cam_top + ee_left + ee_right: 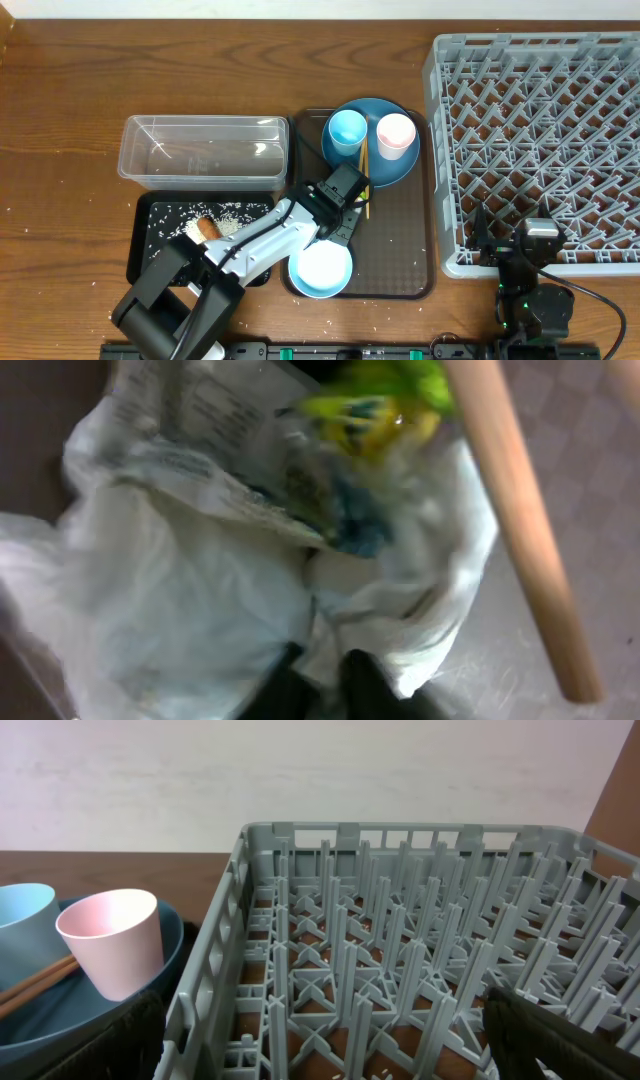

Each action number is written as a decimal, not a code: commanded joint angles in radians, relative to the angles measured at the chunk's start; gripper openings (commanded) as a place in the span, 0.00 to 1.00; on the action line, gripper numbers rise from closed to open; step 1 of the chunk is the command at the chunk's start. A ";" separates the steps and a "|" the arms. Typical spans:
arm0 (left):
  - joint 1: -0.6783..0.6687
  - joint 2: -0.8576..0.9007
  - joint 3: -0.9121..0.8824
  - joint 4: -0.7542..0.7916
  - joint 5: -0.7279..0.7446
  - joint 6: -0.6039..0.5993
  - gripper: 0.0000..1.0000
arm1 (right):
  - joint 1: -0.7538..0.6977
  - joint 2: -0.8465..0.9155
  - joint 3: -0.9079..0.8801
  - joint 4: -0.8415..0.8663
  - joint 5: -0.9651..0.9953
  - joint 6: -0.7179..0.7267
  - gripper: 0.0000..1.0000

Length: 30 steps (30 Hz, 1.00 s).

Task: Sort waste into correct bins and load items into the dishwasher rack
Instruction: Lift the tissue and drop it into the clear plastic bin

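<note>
My left gripper is over the brown serving tray, beside the two wooden chopsticks. In the left wrist view its fingers are shut on the crumpled white wrapper with green-yellow print, and a chopstick runs past on the right. The gripper hides the wrapper from overhead. The carrot and rice lie in the black tray. The clear tub stands behind it. My right gripper is open and empty at the dishwasher rack's front edge, fingers spread.
The blue plate holds the light blue cup and pink cup at the back of the brown serving tray. The white-blue bowl sits at the tray's front. The pink cup also shows in the right wrist view.
</note>
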 commanded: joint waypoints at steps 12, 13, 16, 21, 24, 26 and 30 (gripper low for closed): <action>0.002 -0.263 0.027 -0.081 -0.020 0.007 0.06 | 0.014 0.000 -0.002 -0.003 0.003 -0.003 0.99; 0.002 -0.290 0.027 -0.097 -0.020 0.007 0.06 | 0.014 0.000 -0.002 -0.003 0.003 -0.003 0.99; 0.002 -0.372 0.027 -0.145 -0.021 0.007 0.06 | 0.014 0.000 -0.002 -0.003 0.003 -0.003 0.99; 0.002 -0.467 0.027 -0.179 -0.039 0.007 0.06 | 0.014 0.000 -0.002 -0.003 0.003 -0.003 0.99; 0.002 -0.499 0.027 -0.179 -0.040 0.007 0.07 | 0.014 0.000 -0.002 -0.003 0.003 -0.003 0.99; 0.002 -0.514 0.027 -0.179 -0.068 0.007 0.06 | 0.014 0.000 -0.002 -0.003 0.003 -0.003 0.99; 0.002 -0.529 0.027 -0.179 -0.091 0.007 0.07 | 0.014 0.000 -0.002 -0.003 0.003 -0.003 0.99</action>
